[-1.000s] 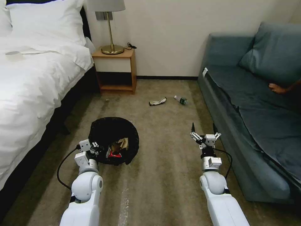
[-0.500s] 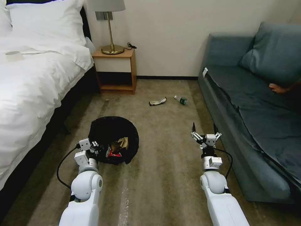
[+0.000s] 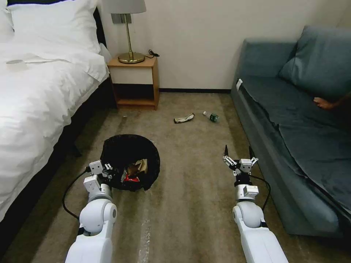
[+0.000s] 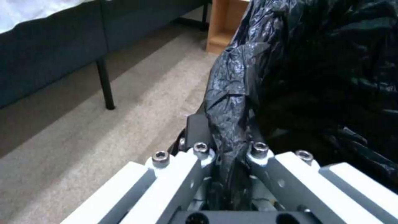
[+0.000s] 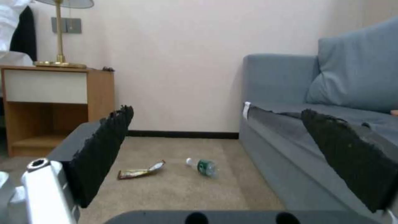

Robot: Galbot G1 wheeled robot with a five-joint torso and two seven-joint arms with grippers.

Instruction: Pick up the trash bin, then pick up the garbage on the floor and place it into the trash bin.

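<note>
While gripped at its near rim by the left tool (image 3: pixel 109 171), trash bin (image 3: pixel 120 151) held up off the carpet (image 3: pixel 190 204) between bed (image 3: pixel 33 109) and sofa (image 3: pixel 292 146), closer to the bed. Left tool pinched tight on a fold of black liner (image 4: pixel 232 105) and the rim under it, per the left wrist view. Tan paper and a red-and-white wrapper (image 3: pixel 132 178) already inside.

Right tool (image 3: pixel 237 150) out over bare carpet near the sofa front, fingers (image 5: pixel 104 140) spread wide, nothing between them.

Two pieces of garbage left on the floor, well ahead, toward the wall: flat pale wrapper (image 3: pixel 184 118) and, just beside it, small clear bottle (image 3: pixel 211 116) on its side. Nightstand (image 3: pixel 136 82) with lamp farther off by the bed.

Handling, as a judgement:
- Bin: likely light, nearly empty. Liner thin, crinkly, slippery; liable to slide or tear if gripped alone, so hold best kept on the stiff rim through the plastic. One-sided grip likely to let the bin tilt.
- Wrapper: flimsy, flat to the carpet; best taken at the raised, curled end.
- Bottle: light, smooth, round, apt to roll; best taken across the middle of the body, fingers square to its length.
</note>
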